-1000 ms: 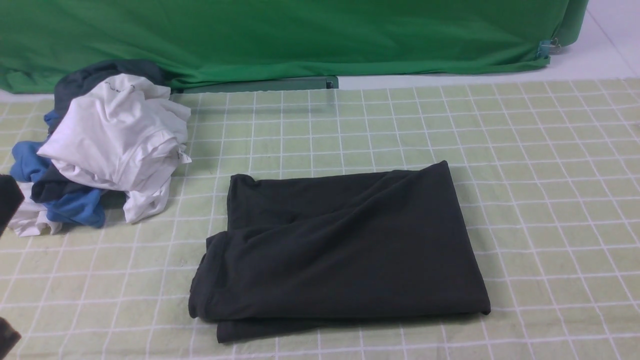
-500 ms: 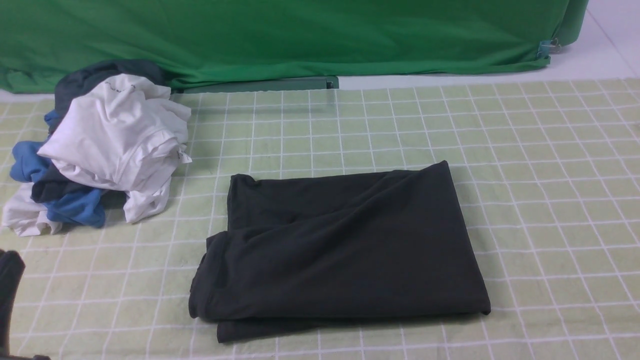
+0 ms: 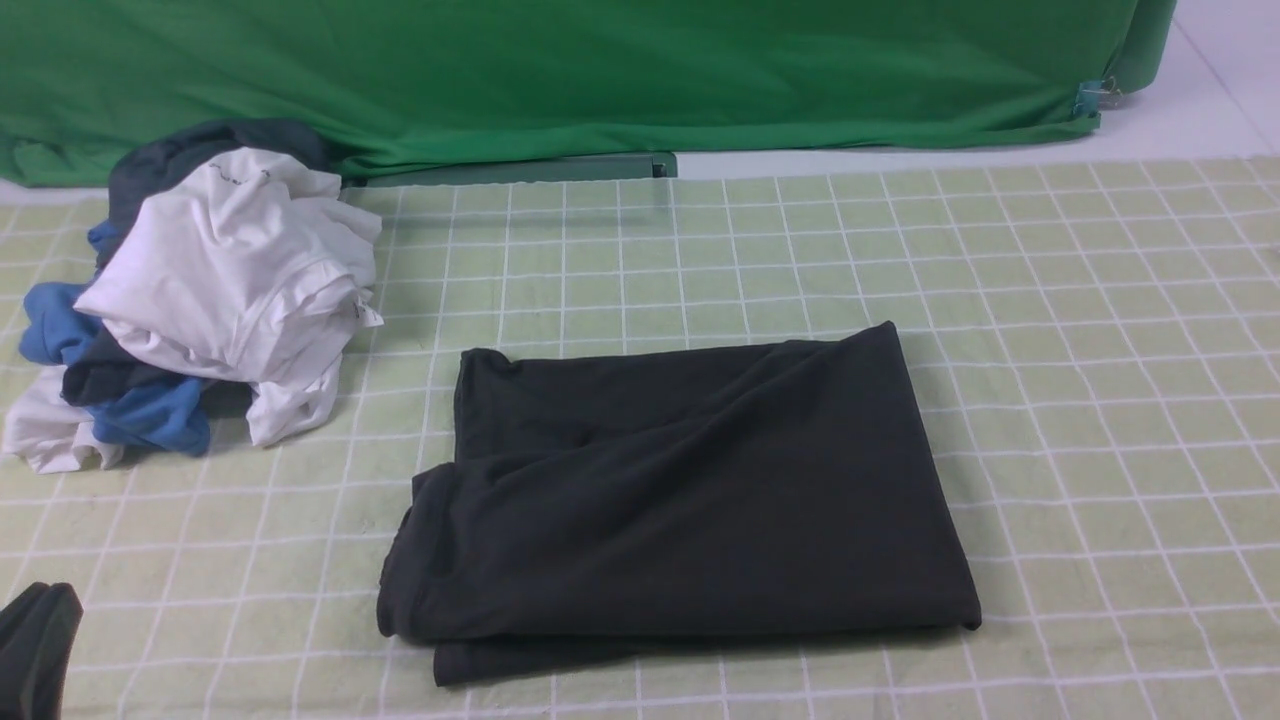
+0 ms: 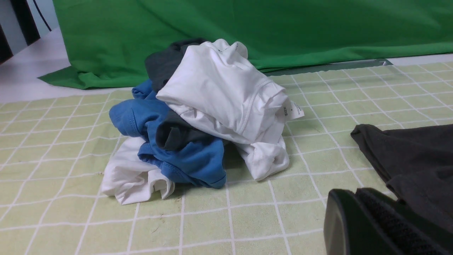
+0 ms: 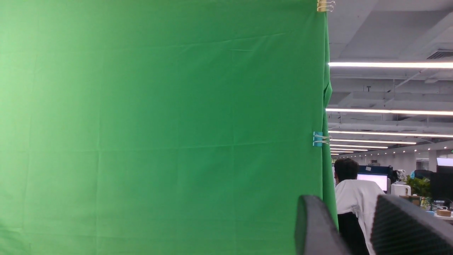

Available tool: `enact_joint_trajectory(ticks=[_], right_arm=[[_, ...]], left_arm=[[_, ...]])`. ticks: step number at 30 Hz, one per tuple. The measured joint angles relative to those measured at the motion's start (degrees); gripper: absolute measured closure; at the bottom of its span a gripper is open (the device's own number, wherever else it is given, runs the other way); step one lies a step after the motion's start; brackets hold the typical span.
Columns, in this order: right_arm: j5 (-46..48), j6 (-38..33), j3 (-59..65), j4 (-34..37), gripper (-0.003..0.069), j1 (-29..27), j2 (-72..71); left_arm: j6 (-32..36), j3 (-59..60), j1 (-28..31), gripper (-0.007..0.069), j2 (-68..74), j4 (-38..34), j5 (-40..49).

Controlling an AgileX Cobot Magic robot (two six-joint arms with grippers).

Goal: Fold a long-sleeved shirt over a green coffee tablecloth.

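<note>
The black long-sleeved shirt (image 3: 690,500) lies folded into a rough rectangle on the pale green gridded tablecloth (image 3: 1100,300); its print and label are hidden. Its left edge shows in the left wrist view (image 4: 417,159). My left gripper (image 3: 40,640) is low over the cloth at the near left corner, well left of the shirt. In its wrist view the left gripper (image 4: 355,193) has both fingers pressed together, shut on nothing. My right gripper (image 5: 354,209) is out of the front view. It points up and away from the table, open and empty.
A heap of white, blue and grey garments (image 3: 200,300) sits at the back left of the tablecloth (image 4: 53,141), also seen in the left wrist view (image 4: 212,117). A plain deep-green backdrop (image 3: 600,70) hangs behind the table. A person (image 5: 354,191) sits in the office beyond it.
My left gripper has dropped along the left edge of the front view, from mid-height to the bottom corner. The shirt and the garment heap have not moved.
</note>
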Motion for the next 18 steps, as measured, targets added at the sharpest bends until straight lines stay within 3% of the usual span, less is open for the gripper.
enact_joint_trajectory(ticks=[18], right_arm=[[0.0, 0.0, 0.0, 0.4, 0.0414, 0.0, 0.0]], left_arm=[[0.0, 0.0, 0.0, 0.0610, 0.0, 0.0, 0.0]])
